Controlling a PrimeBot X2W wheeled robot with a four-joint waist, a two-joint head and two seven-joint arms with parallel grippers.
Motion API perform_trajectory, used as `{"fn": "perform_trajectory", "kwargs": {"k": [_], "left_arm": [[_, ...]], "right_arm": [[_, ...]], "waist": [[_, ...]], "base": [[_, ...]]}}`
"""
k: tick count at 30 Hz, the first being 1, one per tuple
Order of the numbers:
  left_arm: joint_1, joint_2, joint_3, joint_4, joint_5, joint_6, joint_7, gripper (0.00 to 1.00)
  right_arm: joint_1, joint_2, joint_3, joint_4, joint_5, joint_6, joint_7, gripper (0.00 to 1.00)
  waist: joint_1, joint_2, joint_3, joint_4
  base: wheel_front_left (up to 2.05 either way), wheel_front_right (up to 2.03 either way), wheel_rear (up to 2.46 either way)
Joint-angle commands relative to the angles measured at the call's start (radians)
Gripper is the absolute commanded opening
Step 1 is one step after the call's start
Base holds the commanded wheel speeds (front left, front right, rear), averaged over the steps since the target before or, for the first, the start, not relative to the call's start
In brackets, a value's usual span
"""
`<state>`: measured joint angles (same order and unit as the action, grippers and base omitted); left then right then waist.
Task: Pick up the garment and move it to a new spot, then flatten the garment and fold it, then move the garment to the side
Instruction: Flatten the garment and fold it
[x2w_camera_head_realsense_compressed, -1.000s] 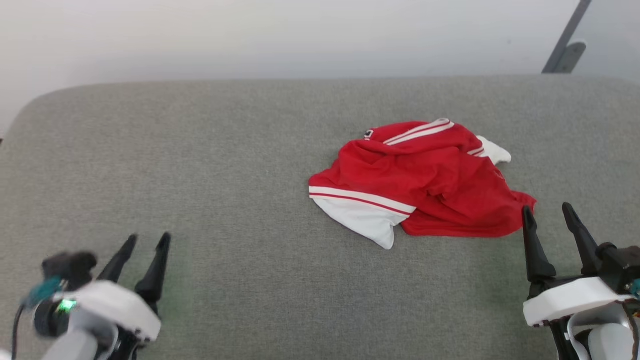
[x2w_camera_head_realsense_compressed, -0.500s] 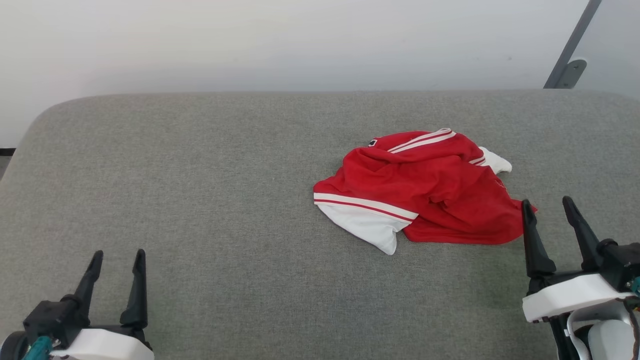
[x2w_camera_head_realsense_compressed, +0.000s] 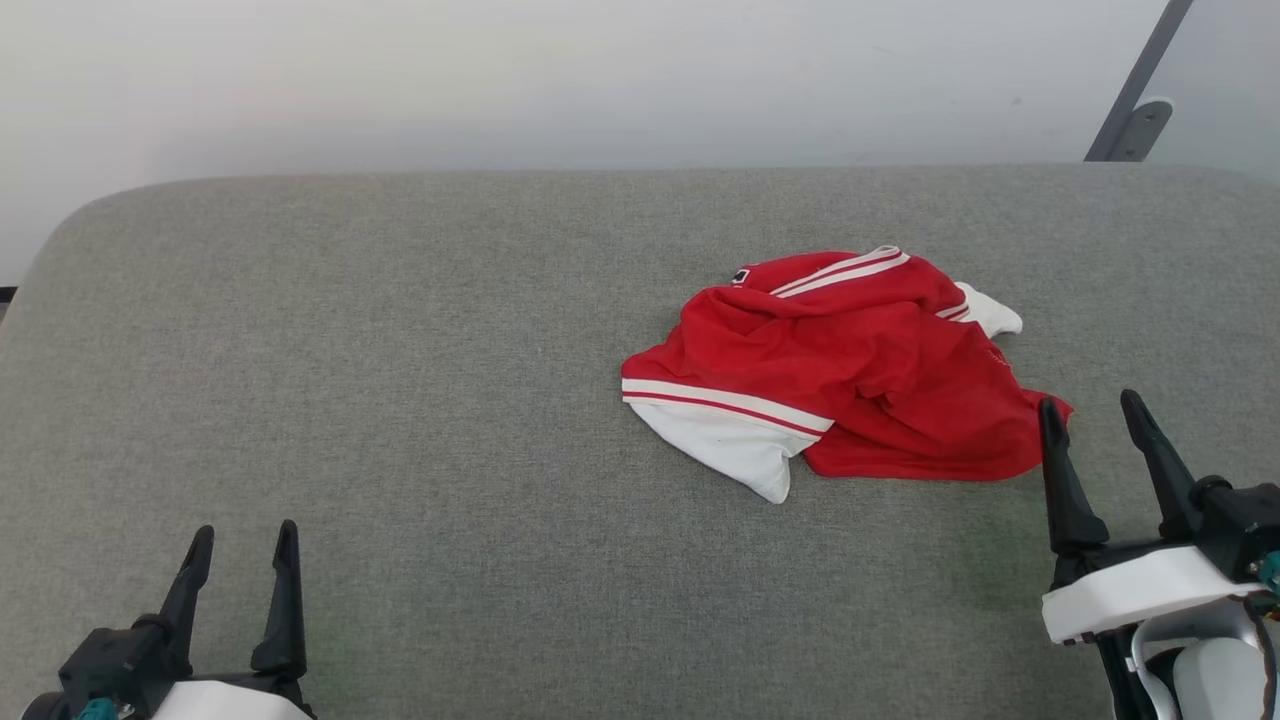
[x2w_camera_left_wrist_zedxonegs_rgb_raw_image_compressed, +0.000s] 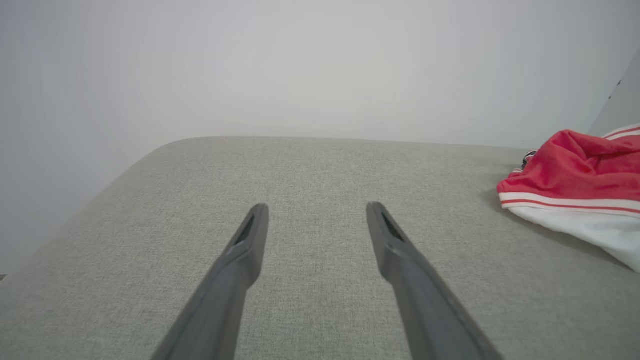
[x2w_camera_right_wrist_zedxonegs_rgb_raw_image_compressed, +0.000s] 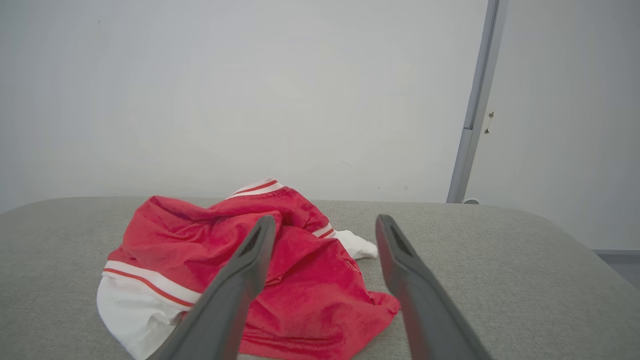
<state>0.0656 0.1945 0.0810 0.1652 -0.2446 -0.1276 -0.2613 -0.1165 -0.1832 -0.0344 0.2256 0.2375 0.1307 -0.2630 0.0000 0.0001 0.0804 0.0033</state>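
Left gripper (x2w_camera_head_realsense_compressed: 246, 535): jaws spread, empty, over the bare grey upholstered surface (x2w_camera_head_realsense_compressed: 450, 350). Red jersey (x2w_camera_head_realsense_compressed: 850, 370) lies crumpled right of centre, lettering folded under, a black scrap at its far edge; the left wrist view crops it. Right gripper (x2w_camera_head_realsense_compressed: 1089, 405): jaws spread, one fingertip overlapping the hem, contact unclear. Grey post (x2w_camera_head_realsense_compressed: 1135, 100) behind.

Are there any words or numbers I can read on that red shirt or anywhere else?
No text can be read anywhere.
The red jersey is crumpled, so any printing is folded out of sight.
A small black-and-white mark peeks out at its far edge: too little of it shows to read.
The grey cushion and the wall show no writing.
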Motion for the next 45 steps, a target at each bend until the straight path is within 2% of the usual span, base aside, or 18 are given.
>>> {"fn": "perform_trajectory", "kwargs": {"k": [1, 9, 15, 24, 25, 28, 33, 40, 45], "left_arm": [[-0.006, 0.0, 0.004, 0.002, 0.006, -0.003, -0.005, 1.0], [-0.023, 0.004, -0.013, -0.014, -0.008, -0.004, -0.005, 1.0], [-0.061, -0.014, -0.019, -0.034, -0.017, -0.004, -0.005, 1.0], [-0.158, -0.041, -0.055, -0.035, -0.035, -0.004, -0.006, 1.0], [-0.158, -0.041, -0.055, -0.035, -0.035, -0.004, -0.006, 1.0], [-0.19, -0.052, -0.069, -0.026, -0.036, -0.004, -0.006, 1.0], [-0.225, -0.065, -0.088, -0.015, -0.048, -0.004, -0.006, 1.0], [-0.273, -0.078, -0.115, -0.013, -0.059, -0.004, -0.006, 1.0], [-0.297, -0.079, -0.134, -0.001, -0.05, -0.004, -0.006, 1.0]], "right_arm": [[-0.012, 0.003, 0.002, 0.0, 0.001, 0.0, -0.002, 1.0], [-0.03, -0.006, 0.016, 0.019, 0.008, 0.0, -0.002, 1.0], [-0.161, -0.086, 0.083, 0.061, 0.043, 0.0, 0.041, 1.0], [-0.455, -0.331, 0.183, 0.173, 0.175, 0.0, 0.356, 1.0], [-0.455, -0.331, 0.183, 0.173, 0.175, 0.0, 0.356, 1.0], [-0.534, -0.419, 0.25, 0.216, 0.225, 0.0, 0.491, 1.0], [-0.635, -0.521, 0.359, 0.225, 0.383, 0.0, 0.732, 1.0], [-0.727, -0.6, 0.502, 0.22, 0.512, 0.0, 0.974, 1.0], [-0.732, -0.606, 0.567, 0.23, 0.578, 0.0, 1.08, 1.0]], "waist": [[0.0, -0.0001, 0.001, 0.0], [0.0, -0.0001, 0.014, 0.004], [0.0, -0.0001, 0.096, 0.011], [0.0, -0.0001, 0.261, 0.065], [0.0, -0.0001, 0.261, 0.065], [0.0, -0.0001, 0.306, 0.09], [0.0, -0.0001, 0.36, 0.122], [0.0, -0.0001, 0.428, 0.156], [0.0, -0.0001, 0.457, 0.17]], "base": [[0.0, 0.0, 0.0], [0.0, 0.0, 0.0], [0.0, 0.0, 0.0], [0.0, 0.0, 0.0], [0.0, 0.0, 0.0], [0.0, 0.0, 0.0], [0.0, 0.0, 0.0], [0.0, 0.0, 0.0], [0.0, 0.0, 0.0]]}}
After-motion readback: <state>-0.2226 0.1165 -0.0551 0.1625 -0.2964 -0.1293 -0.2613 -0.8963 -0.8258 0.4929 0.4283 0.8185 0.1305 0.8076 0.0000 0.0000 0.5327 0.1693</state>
